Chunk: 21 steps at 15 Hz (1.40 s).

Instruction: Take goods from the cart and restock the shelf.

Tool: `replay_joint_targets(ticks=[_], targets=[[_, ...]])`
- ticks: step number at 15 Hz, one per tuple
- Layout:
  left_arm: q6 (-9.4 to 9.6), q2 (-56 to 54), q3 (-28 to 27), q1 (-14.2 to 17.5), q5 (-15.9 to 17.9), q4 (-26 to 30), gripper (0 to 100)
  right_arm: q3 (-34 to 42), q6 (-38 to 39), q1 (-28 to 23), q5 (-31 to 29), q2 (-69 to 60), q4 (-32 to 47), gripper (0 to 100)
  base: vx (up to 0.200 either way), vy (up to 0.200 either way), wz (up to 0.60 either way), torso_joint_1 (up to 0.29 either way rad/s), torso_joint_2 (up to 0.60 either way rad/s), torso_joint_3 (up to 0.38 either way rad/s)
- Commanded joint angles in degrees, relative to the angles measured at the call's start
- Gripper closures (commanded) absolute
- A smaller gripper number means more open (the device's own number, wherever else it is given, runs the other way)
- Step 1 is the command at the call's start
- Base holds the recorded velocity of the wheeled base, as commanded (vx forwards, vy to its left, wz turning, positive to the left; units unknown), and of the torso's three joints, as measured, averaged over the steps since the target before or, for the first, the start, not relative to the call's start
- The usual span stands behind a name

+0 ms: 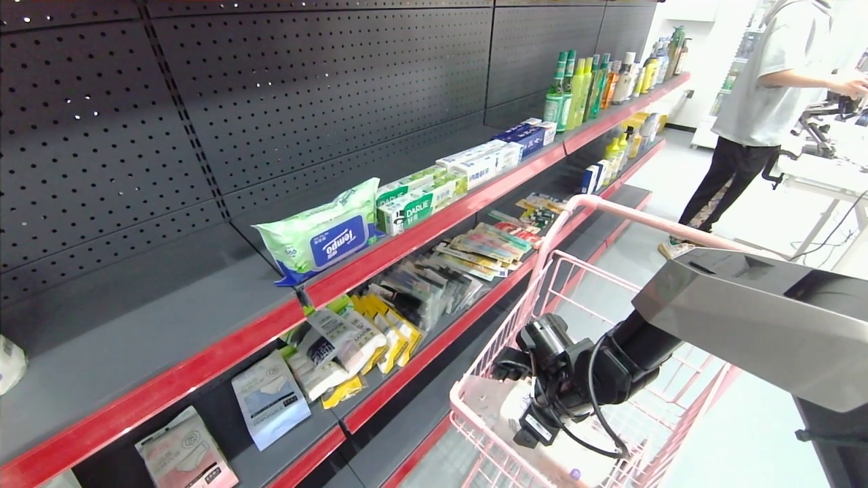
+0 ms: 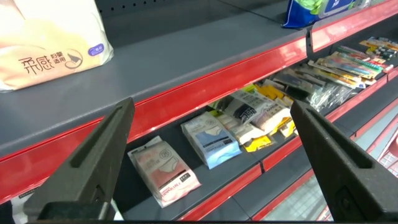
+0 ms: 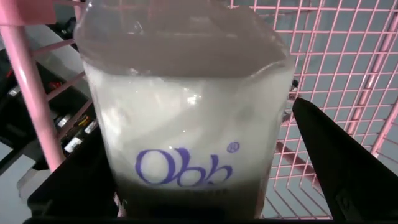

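Risks first. Found pack [image 3: 186,81] down inside cart [image 1: 630,213], the cart standing just beside shelf [image 1: 135,305], the pack close against the cart corner nearest the shelf. Found right pincer [image 3: 199,143] set over it, jaws wide, one finger each side, a gap visible at one finger. Judged as not yet clamping.

Expect slip as likeliest failure: glossy film, soft filling, bulging sides, nothing rigid to bite on. Could squirt upward on closing, or sag and twist on lifting. Second risk: snagging on wire mesh or pink rim tube, both tight against the pack in that corner. Third: clipping the shelf's red front edge on the way across, or nudging stock already on the shelf.

Noted left pincer [image 2: 211,106] facing the shelf's front edge, jaws wide, holding nothing.

Materials.
- Pack: milky plastic film, shiny and wrinkled, pillow-shaped, white soft contents, flat flap across the top.
- Cart: thin pink-coated wire grid, round tube rim and handle, hard and smooth.
- Shelf: matt grey metal boards, perforated back panel, glossy red edge strip.
- On the shelf's top board: wipes pack [image 1: 322,234], puffy and film-wrapped. Beyond it, boxes [image 1: 420,200], crisp-edged card.
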<state>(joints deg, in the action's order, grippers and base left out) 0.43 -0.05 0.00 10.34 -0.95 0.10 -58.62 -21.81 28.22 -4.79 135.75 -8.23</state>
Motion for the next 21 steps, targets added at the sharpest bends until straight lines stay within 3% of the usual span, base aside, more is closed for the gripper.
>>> replay_joint_targets(ticks=[1,13,14,18,21], targets=[[0.01,0.0,0.0,0.0,0.0,0.0,0,-0.8,-0.2,-0.2,-0.6,0.4,0.0,0,0.000,0.000,0.00,0.000,0.00,0.000],[0.01,0.0,0.0,0.0,0.0,0.1,0,-3.5,-2.8,-0.3,-2.3,4.3,-1.0,0,0.000,0.000,0.00,0.000,0.00,0.000],[0.01,0.0,0.0,0.0,0.0,0.1,0,-3.5,-2.8,-0.3,-2.3,4.3,-1.0,100,0.000,0.000,0.00,0.000,0.00,0.000],[0.01,0.0,0.0,0.0,0.0,0.0,0,-2.6,-2.2,-0.3,-4.2,3.4,-1.2,100,0.000,0.000,0.00,0.000,0.00,0.000],[0.01,0.0,0.0,0.0,0.0,0.1,0,2.2,5.4,-1.1,-4.1,-4.7,-2.4,100,0.000,0.000,0.00,0.000,0.00,0.000]])
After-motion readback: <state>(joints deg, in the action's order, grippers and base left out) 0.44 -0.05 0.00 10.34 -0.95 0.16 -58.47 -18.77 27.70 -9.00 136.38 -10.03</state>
